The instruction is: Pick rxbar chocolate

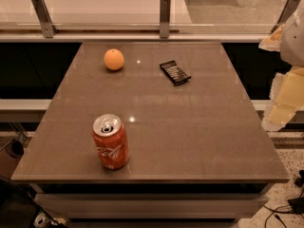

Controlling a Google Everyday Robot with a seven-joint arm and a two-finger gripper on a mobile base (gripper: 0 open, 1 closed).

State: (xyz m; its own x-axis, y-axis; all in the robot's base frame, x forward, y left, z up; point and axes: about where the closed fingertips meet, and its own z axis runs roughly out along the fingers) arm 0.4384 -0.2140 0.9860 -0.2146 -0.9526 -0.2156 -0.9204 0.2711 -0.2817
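The gripper [283, 101] shows at the right edge of the frame as a cluster of pale, cream-coloured parts, partly cut off by the border. It hangs just off the right side of the table [190, 146], and whether it is open or closed cannot be told from this view. It touches none of the things on the tabletop. The rxbar chocolate [175, 72] lies flat on the table in the upper middle of the frame, well to the left of the gripper. It is a black wrapper with faint pale lines of print, turned at a slant so that its long side runs from upper left to lower right. Further left, at about the same depth and well apart from the bar, sits an orange [114, 59]. Nearer the bottom of the frame, left of centre and close to the front edge of the table, a red can [110, 141] stands upright with its silver top showing. The tabletop is a glossy grey-brown slab with small light reflections. Behind it, along the top of the frame, runs a rail with metal posts [165, 15].
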